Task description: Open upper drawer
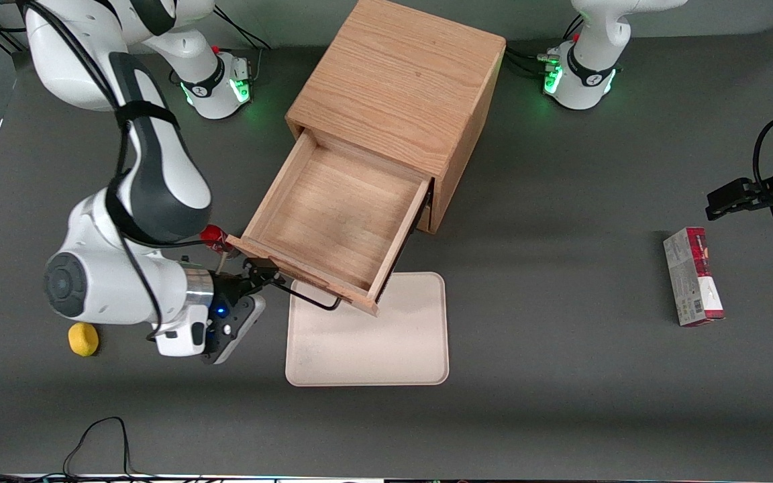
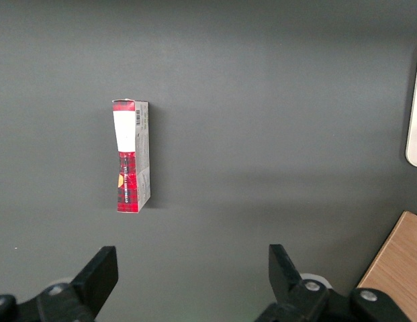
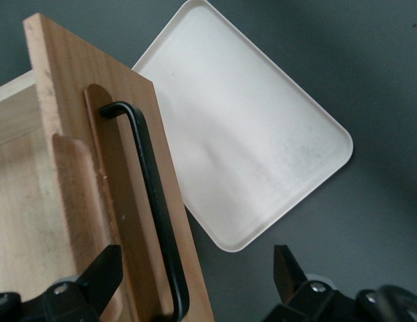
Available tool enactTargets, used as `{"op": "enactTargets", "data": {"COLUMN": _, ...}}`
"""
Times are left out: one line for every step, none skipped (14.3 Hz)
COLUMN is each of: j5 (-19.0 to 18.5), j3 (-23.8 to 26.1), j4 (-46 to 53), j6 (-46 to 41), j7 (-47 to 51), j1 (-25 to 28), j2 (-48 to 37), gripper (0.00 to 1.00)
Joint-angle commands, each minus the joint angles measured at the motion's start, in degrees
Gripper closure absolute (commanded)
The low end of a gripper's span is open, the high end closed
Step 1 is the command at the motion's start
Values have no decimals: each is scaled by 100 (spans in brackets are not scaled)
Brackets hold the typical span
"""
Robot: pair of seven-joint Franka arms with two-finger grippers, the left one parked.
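The light oak cabinet (image 1: 400,80) stands at the middle of the table. Its upper drawer (image 1: 333,215) is pulled far out, and its inside is bare wood. The black wire handle (image 1: 313,298) runs along the drawer front (image 3: 127,201). My gripper (image 1: 262,275) is at the end of that handle nearest the working arm, level with the drawer front. In the right wrist view the gripper (image 3: 195,282) is open, its fingers (image 3: 104,268) wide apart. The handle (image 3: 151,201) and the edge of the drawer front lie between them, with a gap to either finger.
A cream tray (image 1: 366,335) lies on the table in front of the drawer, partly under the drawer front. A yellow object (image 1: 82,339) sits beside the working arm, and something small and red (image 1: 212,235) beside the drawer's corner. A red and grey box (image 1: 692,275) lies toward the parked arm's end.
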Motion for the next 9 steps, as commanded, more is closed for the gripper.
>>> {"op": "enactTargets", "data": {"j5": 180, "j3": 27, "j4": 362, "j6": -501, "j7": 19, "j1": -221, "j2": -50, "gripper": 0}}
{"op": "enactTargets", "data": {"j5": 163, "j3": -17, "j4": 354, "j6": -650, "j7": 36, "j1": -273, "j2": -155, "gripper": 0}}
{"op": "enactTargets", "data": {"j5": 111, "j3": -26, "j4": 311, "j6": -730, "j7": 2, "j1": -361, "j2": -286, "gripper": 0}}
{"op": "enactTargets", "data": {"j5": 84, "j3": -96, "j4": 84, "j6": -835, "j7": -51, "j1": -432, "j2": -601, "gripper": 0}}
{"op": "enactTargets", "data": {"j5": -116, "j3": -253, "j4": -484, "j6": -819, "j7": -52, "j1": -389, "j2": -1013, "gripper": 0}}
{"op": "enactTargets", "data": {"j5": -571, "j3": -289, "j4": -1081, "j6": -671, "j7": -52, "j1": -310, "j2": -1496, "gripper": 0}}
{"op": "enactTargets", "data": {"j5": -880, "j3": -299, "j4": -1688, "j6": -426, "j7": -43, "j1": -274, "j2": -1927, "gripper": 0}}
{"op": "enactTargets", "data": {"j5": -1022, "j3": -307, "j4": -2399, "j6": -92, "j7": -8, "j1": -274, "j2": -2453, "gripper": 0}}
{"op": "enactTargets", "data": {"j5": -1085, "j3": -342, "j4": -3067, "j6": 215, "j7": 10, "j1": -274, "j2": -2902, "gripper": 0}}
